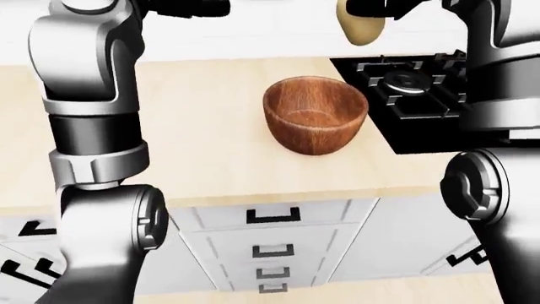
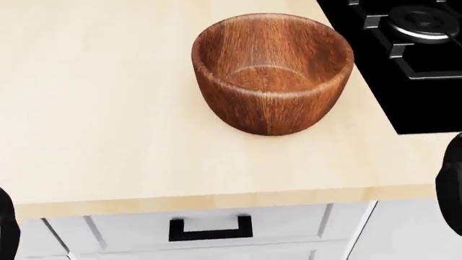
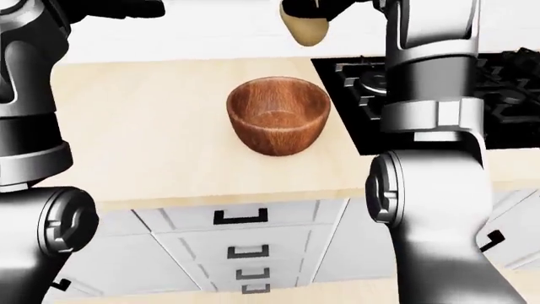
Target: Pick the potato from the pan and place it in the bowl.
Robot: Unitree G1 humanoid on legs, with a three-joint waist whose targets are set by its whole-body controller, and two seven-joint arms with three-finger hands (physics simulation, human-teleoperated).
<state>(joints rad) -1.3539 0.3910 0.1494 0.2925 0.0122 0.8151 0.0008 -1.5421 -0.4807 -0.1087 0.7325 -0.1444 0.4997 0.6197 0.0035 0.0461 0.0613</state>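
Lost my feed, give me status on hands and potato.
Right hand holds potato above counter. Left hand free. Bowl empty, path clear.

Potato (image 1: 359, 28) top cut off by left-eye view's upper edge. Both hands mostly out of frame; finger closure can't be told. Stove (image 2: 418, 59) runs off head view's right edge.

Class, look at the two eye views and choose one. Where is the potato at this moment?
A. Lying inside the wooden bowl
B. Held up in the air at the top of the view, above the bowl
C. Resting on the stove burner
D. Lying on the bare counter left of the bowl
B: the potato hangs at the top of the view under the right hand, while the wooden bowl below is empty.
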